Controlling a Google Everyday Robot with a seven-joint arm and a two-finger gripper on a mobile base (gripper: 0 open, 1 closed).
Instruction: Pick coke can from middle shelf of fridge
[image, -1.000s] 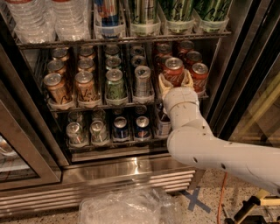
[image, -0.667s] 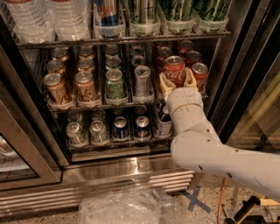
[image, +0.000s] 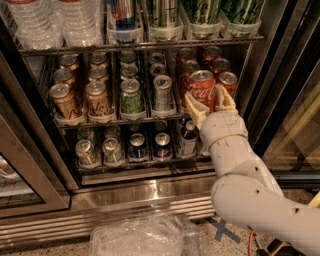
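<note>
The fridge (image: 130, 197) stands open in the camera view. Just above its middle shelf (image: 115, 121) the front coke can (image: 202, 89) is held upright at the right end, red with white script and a silver top. My gripper (image: 207, 96) reaches in from the lower right. Its pale fingers (image: 194, 107) press on both sides of that can's lower half. More red cans (image: 229, 80) stand behind and to the right of it.
Gold cans (image: 64, 100), a green can (image: 131, 96) and a silver can (image: 162, 91) fill the lanes to the left. Water bottles (image: 50, 20) and tall cans (image: 210, 12) stand on the rack above, blue cans (image: 136, 145) below. A crumpled plastic bag (image: 140, 235) lies on the floor. A dark door frame (image: 280, 80) is close on the right.
The gripper has shifted slightly to the right with the coke can between its fingers. The can now is a little further out from the row behind it.
</note>
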